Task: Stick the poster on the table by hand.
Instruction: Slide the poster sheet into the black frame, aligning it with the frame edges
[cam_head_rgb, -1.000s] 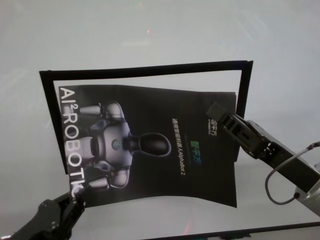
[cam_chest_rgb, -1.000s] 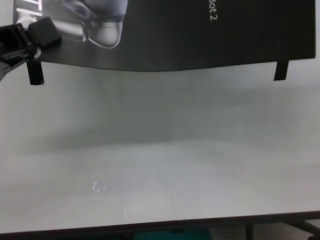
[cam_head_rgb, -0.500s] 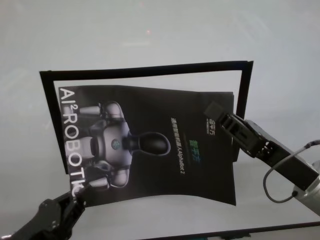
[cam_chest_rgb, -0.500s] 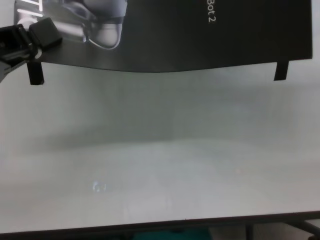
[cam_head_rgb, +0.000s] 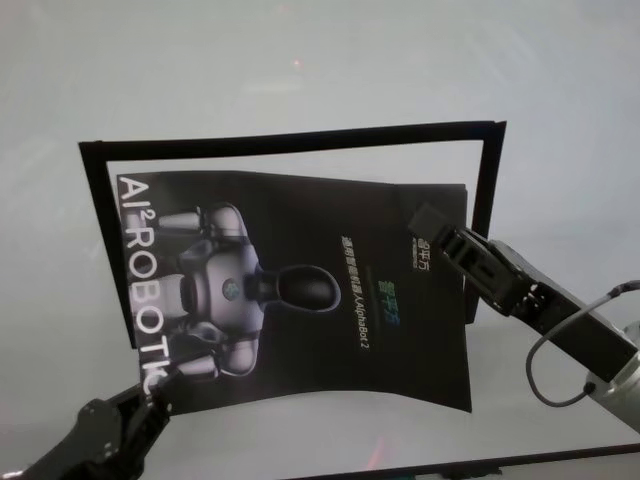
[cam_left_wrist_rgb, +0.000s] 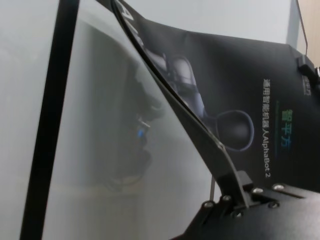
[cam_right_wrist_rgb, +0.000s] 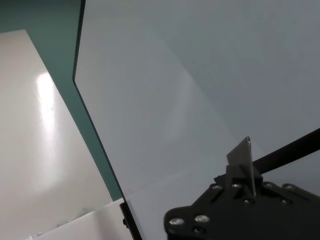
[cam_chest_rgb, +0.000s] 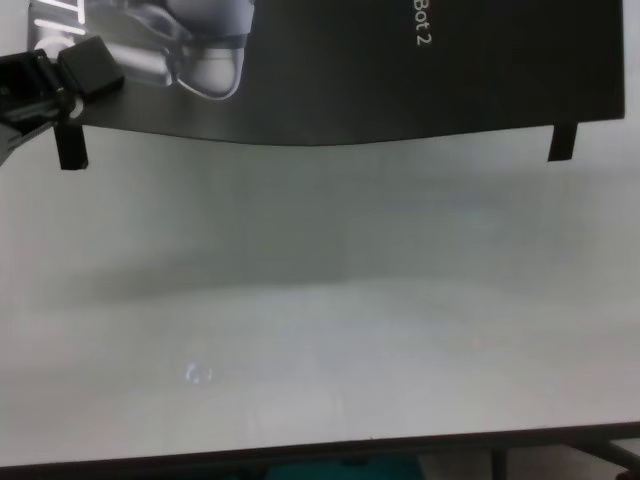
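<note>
So from the head view, the poster (cam_head_rgb: 300, 290) is held up off the desk (cam_head_rgb: 300, 60), lifted above a black tape frame (cam_head_rgb: 290, 142) that runs along the far side and down both sides. The left hand (cam_head_rgb: 150, 400) is clamped on the near-left corner by the "AI² ROBOTIC" lettering, and the right hand (cam_head_rgb: 430, 222) is pinched on the right edge next to the small logo, with a cable (cam_head_rgb: 560, 350) looping off that arm.

Chest view: the poster's near edge (cam_chest_rgb: 330, 140) sags in the middle above the desk, with the ends of the black tape frame's sides showing on the desk past it.

Left wrist view: the sheet curves up out of the closed fingers (cam_left_wrist_rgb: 235, 182), blocking most of what's behind.

Right wrist view: only a sliver of paper (cam_right_wrist_rgb: 240, 150) shows, pinched in the hand, plus the desk's dark edge (cam_right_wrist_rgb: 95, 135).
</note>
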